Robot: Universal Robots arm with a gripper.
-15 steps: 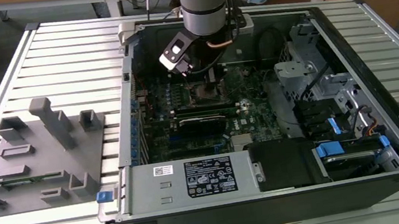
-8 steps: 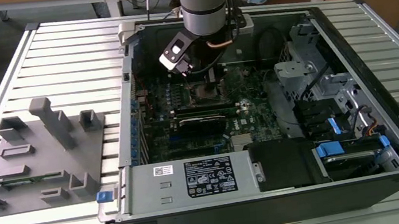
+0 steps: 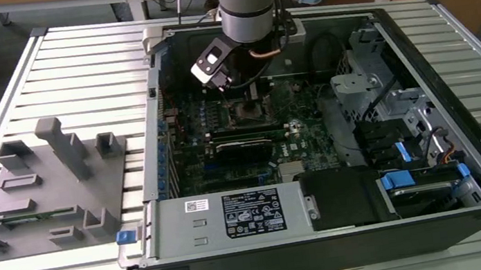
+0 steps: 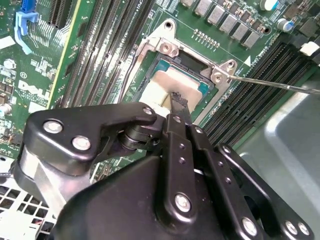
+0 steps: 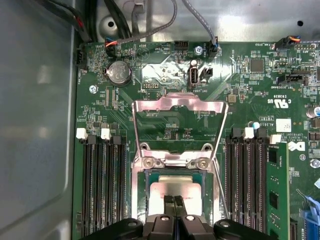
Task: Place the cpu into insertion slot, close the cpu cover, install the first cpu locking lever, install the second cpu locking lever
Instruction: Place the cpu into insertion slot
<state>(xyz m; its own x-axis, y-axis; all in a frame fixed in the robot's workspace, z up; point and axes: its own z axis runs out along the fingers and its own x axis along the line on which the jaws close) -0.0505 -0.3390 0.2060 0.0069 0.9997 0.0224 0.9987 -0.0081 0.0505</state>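
1. A slatted metal tabletop (image 3: 73, 66) carries everything in the exterior view.
2. An open computer case (image 3: 331, 252) lies on it, towards the exterior view's right.
3. A grey moulded fixture (image 3: 44, 196) rests on the tabletop, just beside the case on the exterior view's left.
4. The arm (image 3: 247, 1) reaches down into the case from above.
5. A white-labelled power supply (image 3: 232, 216) fills the near edge of the case.
6. The green motherboard (image 5: 165, 65) lies flat on the case floor, with long black memory slots (image 5: 102, 185) on both sides of the socket.
7. The gripper (image 5: 174, 199) is narrow, its two fingertips (image 4: 179, 101) pressed together with nothing between them. They stand over the middle of the cpu, at or just above its top; I cannot tell whether they touch it.
8. The cpu cover (image 5: 175, 103) is swung open, and bare board shows through its square window.
9. The insertion slot (image 5: 139, 200) sits between the memory banks, its silvery rim showing.
10. The cpu (image 5: 170, 187) lies flat inside the insertion slot, silver top up.
11. A thin metal lever (image 4: 270, 85) juts out from a corner of the slot, unlatched.
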